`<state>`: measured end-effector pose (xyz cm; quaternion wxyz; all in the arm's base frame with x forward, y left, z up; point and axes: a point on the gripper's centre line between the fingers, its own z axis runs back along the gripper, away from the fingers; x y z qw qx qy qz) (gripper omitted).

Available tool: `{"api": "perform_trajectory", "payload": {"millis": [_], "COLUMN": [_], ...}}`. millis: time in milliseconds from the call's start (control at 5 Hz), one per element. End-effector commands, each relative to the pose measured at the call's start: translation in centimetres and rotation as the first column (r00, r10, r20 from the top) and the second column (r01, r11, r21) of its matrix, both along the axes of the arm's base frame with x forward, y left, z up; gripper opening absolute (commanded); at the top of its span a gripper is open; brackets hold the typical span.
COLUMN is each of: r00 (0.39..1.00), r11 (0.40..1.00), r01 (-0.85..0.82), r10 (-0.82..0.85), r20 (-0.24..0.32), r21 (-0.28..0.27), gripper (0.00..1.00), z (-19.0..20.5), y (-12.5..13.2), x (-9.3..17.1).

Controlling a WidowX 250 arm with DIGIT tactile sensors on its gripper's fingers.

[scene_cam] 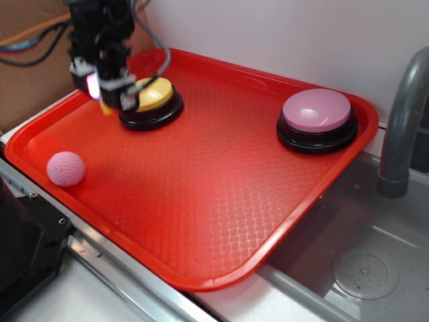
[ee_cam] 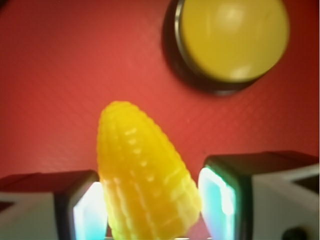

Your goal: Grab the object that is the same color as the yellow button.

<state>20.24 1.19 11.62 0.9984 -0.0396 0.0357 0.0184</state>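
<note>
The yellow toy corn cob [ee_cam: 145, 175] stands between my two fingers, tip pointing away, with both pads against its sides. My gripper [ee_cam: 152, 200] is shut on it. In the exterior view my gripper [scene_cam: 110, 97] hangs over the back left of the red tray [scene_cam: 221, 285], and only a bit of the corn [scene_cam: 104, 108] shows below the fingers. The yellow button [scene_cam: 153, 94] with its black base sits just right of the gripper, and it shows at the top right of the wrist view [ee_cam: 232, 37].
A pink dimpled ball [scene_cam: 66, 168] lies at the tray's left edge. A pink-topped button [scene_cam: 316, 111] stands at the back right. A grey faucet [scene_cam: 402, 121] and a sink basin [scene_cam: 365, 268] are right of the tray. Cardboard and cables are behind the arm.
</note>
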Motion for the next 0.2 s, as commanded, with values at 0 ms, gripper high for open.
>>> {"api": "perform_trajectory", "payload": {"millis": [0], "r00": [0.993], "r11": [0.996], "r01": [-0.05], "r10": [0.041], "r20": [0.112], "r21": [0.076], "gripper": [0.0], "z": [7.0], "y": [-2.07], "x": [4.1]}}
